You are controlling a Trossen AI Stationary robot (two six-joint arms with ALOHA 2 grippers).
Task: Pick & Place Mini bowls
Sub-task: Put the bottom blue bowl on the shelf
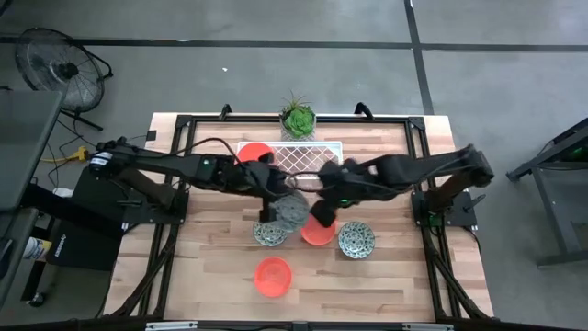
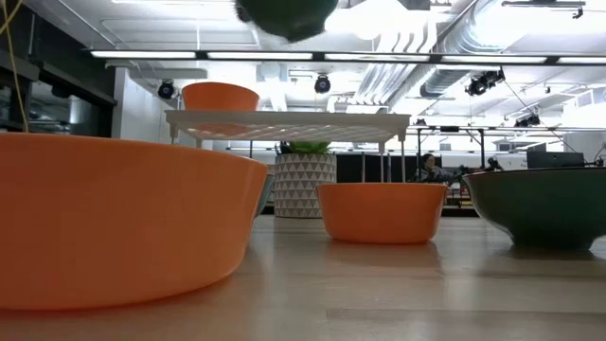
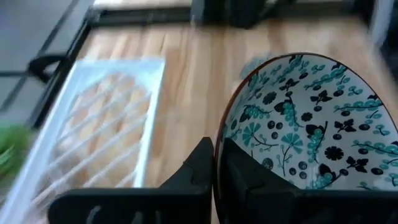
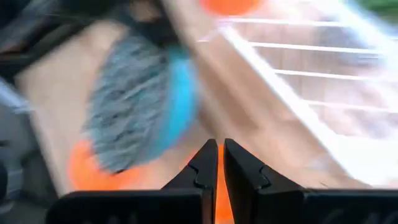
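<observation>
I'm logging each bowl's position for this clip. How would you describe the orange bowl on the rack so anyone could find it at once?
Start at the white wire rack at the table's far edge, just in front of the potted plant. On the rack's left end sits a plain orange bowl. It is the only bowl raised on the rack; the other orange ones rest on the tabletop.

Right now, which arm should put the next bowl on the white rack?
Left. The left gripper pinches the rim of a speckled bowl, lifted near the rack; the right gripper looks shut and empty.
</observation>
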